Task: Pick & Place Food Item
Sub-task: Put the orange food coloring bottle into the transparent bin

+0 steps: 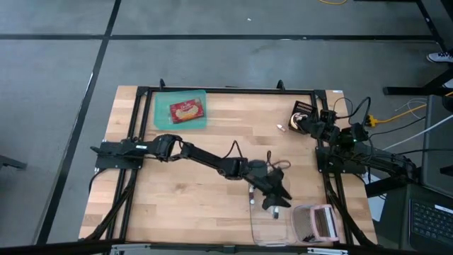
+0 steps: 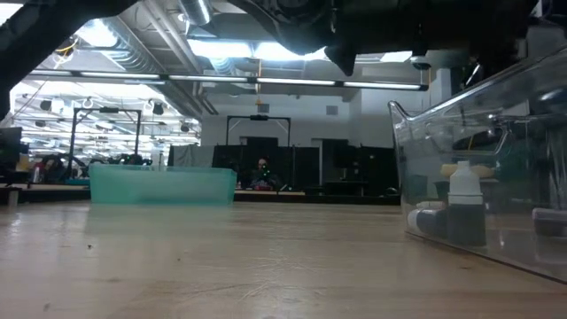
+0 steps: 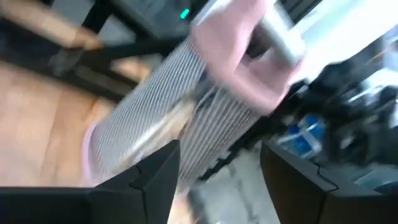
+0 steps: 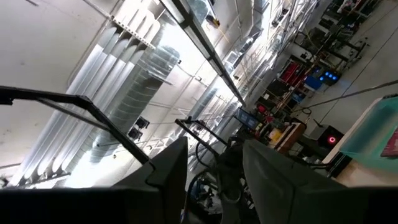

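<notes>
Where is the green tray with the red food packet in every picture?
High view: the shallow green plastic tray sits at the table's far edge, left of centre, with the red food packet inside.
Low view: the tray is far off at the left, on the wooden table; the packet is hidden.
Left wrist view: not in it.
Right wrist view: a green corner shows at the right edge.
Shared landmark: the wooden table.

Food packet [image 1: 186, 110] in far-left tray [image 1: 161, 117], clear bin [image 1: 272, 230] near right
</notes>
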Controlling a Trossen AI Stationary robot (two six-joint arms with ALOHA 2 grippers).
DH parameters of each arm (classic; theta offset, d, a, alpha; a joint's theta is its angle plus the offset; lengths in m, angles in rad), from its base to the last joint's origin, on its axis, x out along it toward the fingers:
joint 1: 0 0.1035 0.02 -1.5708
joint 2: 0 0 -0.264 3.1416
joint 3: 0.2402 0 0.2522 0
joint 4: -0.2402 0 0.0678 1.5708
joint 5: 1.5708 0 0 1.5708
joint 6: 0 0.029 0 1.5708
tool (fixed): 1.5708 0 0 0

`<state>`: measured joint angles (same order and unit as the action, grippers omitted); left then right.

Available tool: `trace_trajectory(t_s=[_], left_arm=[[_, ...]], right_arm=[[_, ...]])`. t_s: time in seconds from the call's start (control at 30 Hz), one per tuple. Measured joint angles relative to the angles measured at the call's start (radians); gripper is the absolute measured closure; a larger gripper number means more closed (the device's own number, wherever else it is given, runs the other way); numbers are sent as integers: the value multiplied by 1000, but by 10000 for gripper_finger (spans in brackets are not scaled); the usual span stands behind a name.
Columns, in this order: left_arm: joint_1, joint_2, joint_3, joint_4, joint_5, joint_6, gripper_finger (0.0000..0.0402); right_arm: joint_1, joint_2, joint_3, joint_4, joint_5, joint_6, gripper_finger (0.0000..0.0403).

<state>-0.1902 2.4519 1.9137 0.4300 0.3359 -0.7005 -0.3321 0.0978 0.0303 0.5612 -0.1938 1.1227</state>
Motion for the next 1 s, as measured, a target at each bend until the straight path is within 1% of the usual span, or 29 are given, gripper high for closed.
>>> trace_trajectory(t_s=[0.1,0.13,0.2,0.27,0.3,0.33,0.37,0.4,0.47,0.5,0.57,0.7,0.77,0.87,0.93,1.0], left_arm=[[32,-23,-1,114,50,-37,180],[44,-38,-1,143,66,-44,181],[72,-78,-1,195,93,-46,186],[107,-129,-1,201,104,-27,194],[126,-154,0,199,105,-5,199],[145,-180,0,188,105,20,203],[167,-205,0,173,105,44,207],[189,-227,0,162,106,68,210],[236,-269,0,122,117,98,214],[261,-288,0,108,126,111,215],[309,-324,0,63,158,122,216],[380,-379,0,-60,185,179,217],[400,-401,0,-125,189,210,217],[423,-433,0,-185,190,265,217],[441,-470,-1,-258,183,303,217],[470,-518,-3,-392,172,378,217]], right_arm=[[0,0,0,63,-6,-3,247],[0,0,0,118,-1,-7,247],[0,0,0,292,36,-36,247],[0,0,18,445,75,-96,247],[0,0,40,473,88,-132,247],[0,0,72,456,93,-166,247],[0,1,114,400,93,-201,247],[0,11,167,302,90,-235,247],[0,61,303,16,84,-311,247],[0,109,381,-138,84,-353,247],[0,236,537,-399,86,-458,247],[-1,530,849,-770,86,-725,247],[-13,691,1014,-936,116,-872,247],[-53,936,1261,-1267,150,-1082,247],[-82,1079,1412,-1461,186,-1172,247],[-101,1188,1535,-1601,200,-1234,247]])
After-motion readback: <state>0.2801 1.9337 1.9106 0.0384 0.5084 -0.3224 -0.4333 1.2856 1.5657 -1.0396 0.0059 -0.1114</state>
